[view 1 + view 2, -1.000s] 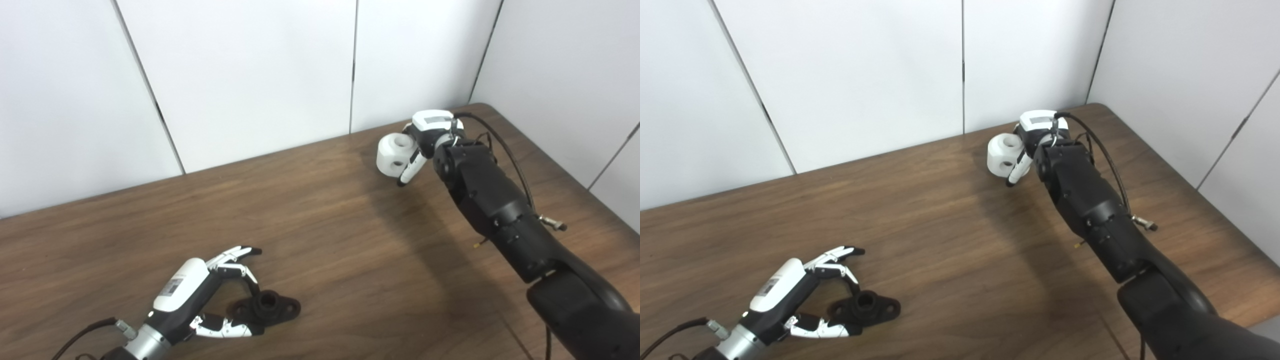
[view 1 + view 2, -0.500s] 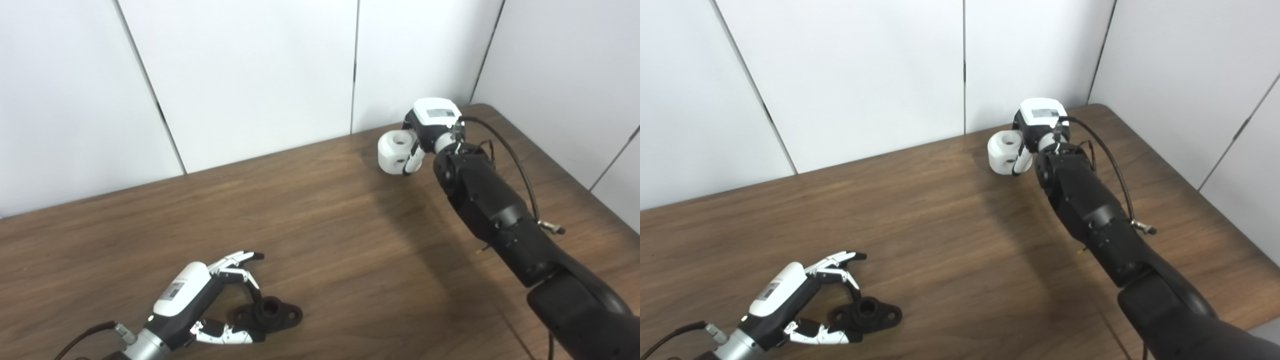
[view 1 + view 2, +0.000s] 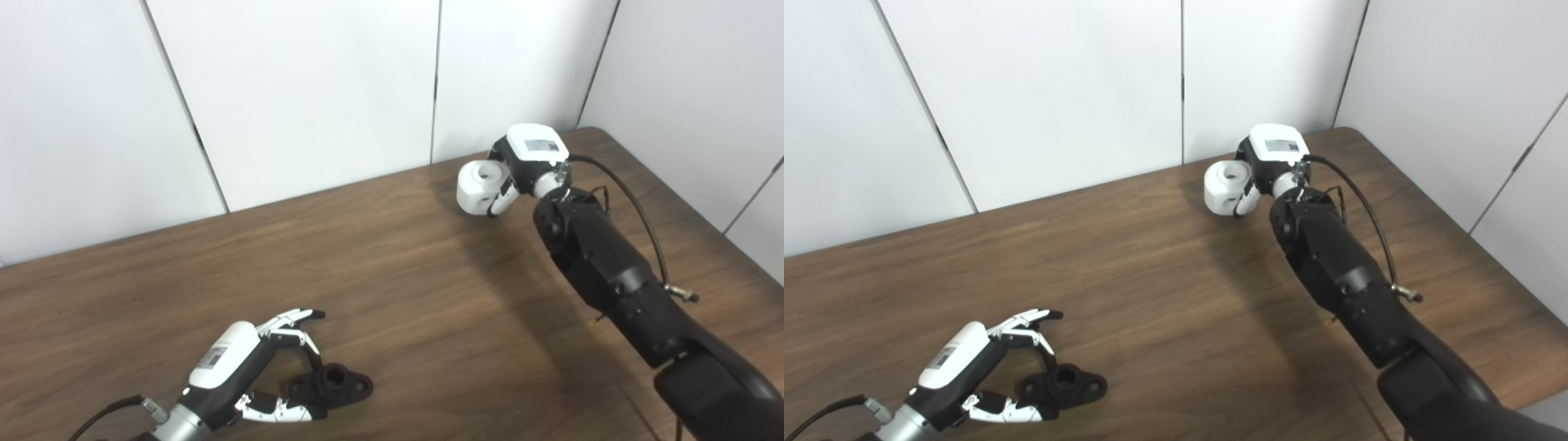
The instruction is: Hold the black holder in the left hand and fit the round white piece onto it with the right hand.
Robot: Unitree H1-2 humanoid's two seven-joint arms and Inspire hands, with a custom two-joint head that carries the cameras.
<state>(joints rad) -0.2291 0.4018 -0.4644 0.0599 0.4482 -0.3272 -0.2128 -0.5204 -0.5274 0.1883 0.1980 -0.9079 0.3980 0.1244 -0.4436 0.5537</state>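
The black holder [image 3: 334, 386] lies flat on the wooden table [image 3: 398, 294] at the front left, a hub between two flanges with holes. My left hand [image 3: 245, 367] reaches over it from the left, open: the fingers [image 3: 294, 324] arch above its far side and the thumb [image 3: 1007, 414] lies along its near side, loosely around the left flange. At the back right my right hand [image 3: 520, 162] is shut on the round white piece [image 3: 481, 187], a thick drum with a hole on top and holes in its side. It hangs just above the table.
White wall panels [image 3: 306, 92] stand close behind the table's far edge and along its right side. The black right forearm [image 3: 606, 269], with a loose cable [image 3: 637, 208], slants across the table's right part.
The right hand has lifted the white piece a little and shifted it slightly left. The left hand has drawn slightly toward the near edge, its fingers still open around the holder.
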